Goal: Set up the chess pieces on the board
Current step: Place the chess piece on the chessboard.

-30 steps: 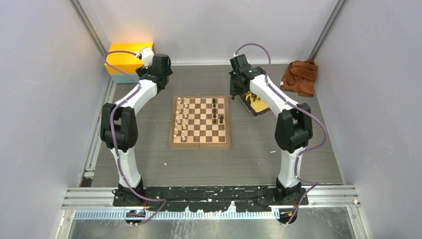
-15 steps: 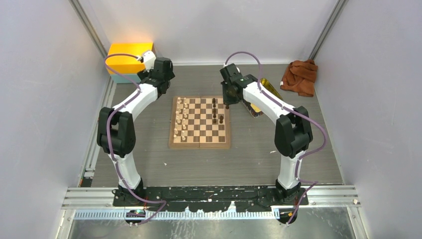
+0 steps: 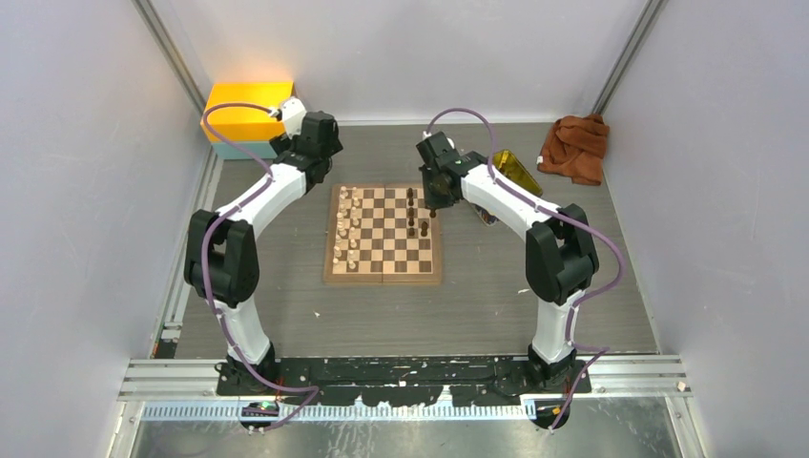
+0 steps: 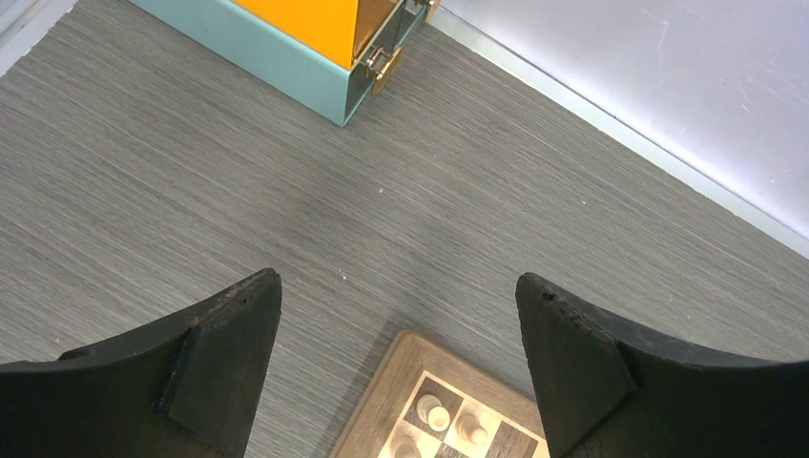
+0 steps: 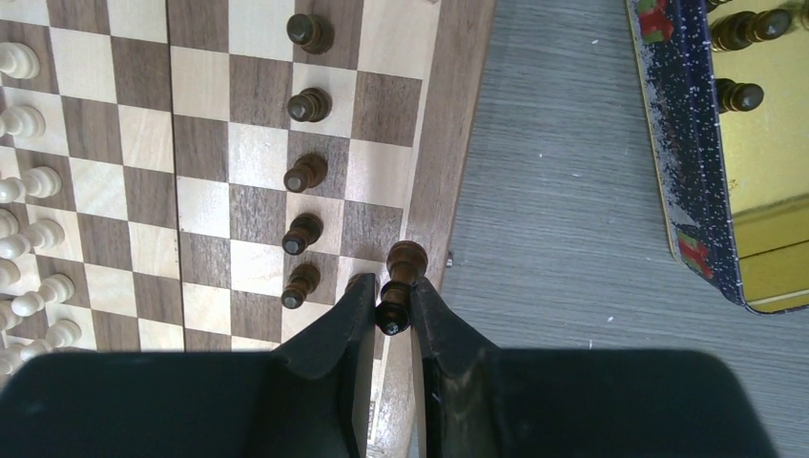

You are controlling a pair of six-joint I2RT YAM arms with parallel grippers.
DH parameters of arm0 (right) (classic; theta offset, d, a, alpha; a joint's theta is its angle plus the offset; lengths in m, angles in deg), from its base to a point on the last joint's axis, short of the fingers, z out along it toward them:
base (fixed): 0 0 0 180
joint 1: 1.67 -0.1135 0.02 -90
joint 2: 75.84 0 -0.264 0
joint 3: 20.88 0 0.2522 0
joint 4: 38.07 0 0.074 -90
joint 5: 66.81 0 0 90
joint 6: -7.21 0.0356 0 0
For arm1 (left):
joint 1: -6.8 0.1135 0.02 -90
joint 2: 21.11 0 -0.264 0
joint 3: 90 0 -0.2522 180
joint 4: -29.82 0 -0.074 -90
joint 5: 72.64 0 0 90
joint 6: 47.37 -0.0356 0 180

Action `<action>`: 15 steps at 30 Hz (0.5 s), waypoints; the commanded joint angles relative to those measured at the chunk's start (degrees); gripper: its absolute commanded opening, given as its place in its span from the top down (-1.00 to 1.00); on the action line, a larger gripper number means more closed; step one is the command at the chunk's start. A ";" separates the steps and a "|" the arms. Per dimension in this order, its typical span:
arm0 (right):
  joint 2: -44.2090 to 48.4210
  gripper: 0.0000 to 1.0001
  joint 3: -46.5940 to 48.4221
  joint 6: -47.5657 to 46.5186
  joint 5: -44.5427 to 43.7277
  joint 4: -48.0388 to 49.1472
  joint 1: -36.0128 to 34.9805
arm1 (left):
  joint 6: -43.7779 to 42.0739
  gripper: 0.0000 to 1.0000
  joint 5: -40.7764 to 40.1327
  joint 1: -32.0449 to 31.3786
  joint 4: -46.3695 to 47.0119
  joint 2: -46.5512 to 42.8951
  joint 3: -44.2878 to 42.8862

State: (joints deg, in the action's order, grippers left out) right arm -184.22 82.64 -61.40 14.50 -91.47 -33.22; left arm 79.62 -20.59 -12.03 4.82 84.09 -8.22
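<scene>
The board [image 3: 382,278] lies mid-table, with pale chess pieces [image 3: 349,229] in two columns on its left and several dark ones [image 3: 412,215] toward its right. My right gripper [image 3: 434,197] hovers over the board's far right edge, shut on a dark chess piece [image 5: 404,258]. In the right wrist view, that gripper [image 5: 393,284] holds the piece above the board's tan border [image 5: 458,143], beside a column of dark pieces [image 5: 307,105]. My left gripper [image 4: 398,279] is open and empty over bare table, just beyond the board's far left corner [image 4: 401,367].
A yellow tray [image 5: 763,191] with dark pieces [image 5: 739,95] in it lies right of the board. An orange and teal box [image 3: 246,110] stands at the back left. A brown cloth [image 3: 575,145] lies at the back right.
My right arm has moved a little toward me along the board's right edge, carrying the dark piece. The left arm has shifted slightly to the right.
</scene>
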 commanded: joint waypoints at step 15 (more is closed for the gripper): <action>-1.59 0.99 0.77 0.71 1.93 4.61 -1.12 | -1.75 -0.85 -1.51 -0.33 3.12 -3.21 0.62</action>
State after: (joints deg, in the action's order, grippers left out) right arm -185.29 82.64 -61.38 15.55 -89.11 -33.85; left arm 78.97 -20.57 -12.27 5.10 83.96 -7.48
